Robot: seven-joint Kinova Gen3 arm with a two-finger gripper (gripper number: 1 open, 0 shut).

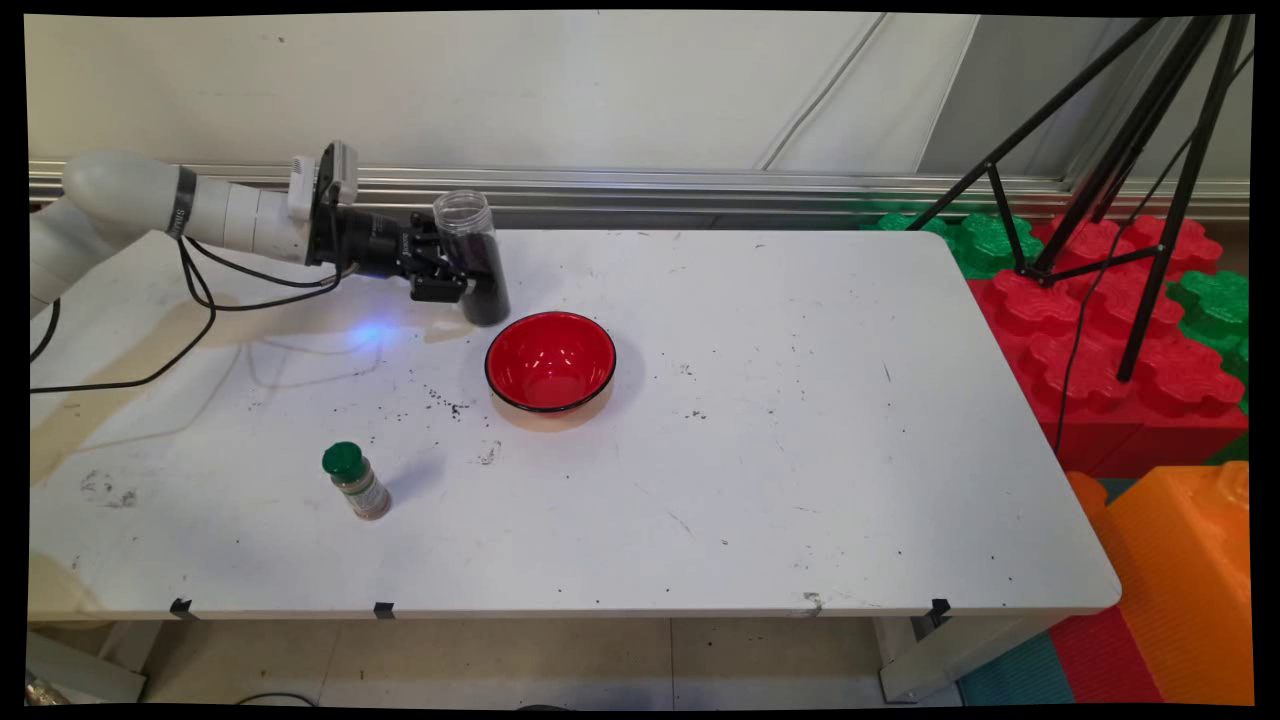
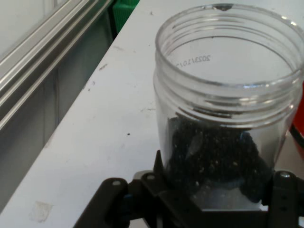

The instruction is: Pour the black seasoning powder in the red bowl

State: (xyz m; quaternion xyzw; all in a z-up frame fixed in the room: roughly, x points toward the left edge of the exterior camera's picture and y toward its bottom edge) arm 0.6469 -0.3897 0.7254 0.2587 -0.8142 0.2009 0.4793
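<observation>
My gripper [image 1: 455,268] is shut on a clear plastic jar [image 1: 474,255] with no lid, partly filled with black grains. The jar stands nearly upright, leaning a little, at the table's back, left of centre, just behind and left of a red bowl [image 1: 550,362]. In the hand view the jar [image 2: 228,109] fills the right half of the frame, its open threaded mouth uppermost and the dark grains low inside, between the gripper's [image 2: 209,199] black linkage. The red bowl looks empty.
A small spice bottle [image 1: 356,481] with a green cap stands near the table's front left. Black grains [image 1: 450,404] are scattered left of the bowl. Black cables [image 1: 190,300] hang from the arm. A black tripod [image 1: 1120,160] stands on coloured foam blocks [image 1: 1130,370] to the right.
</observation>
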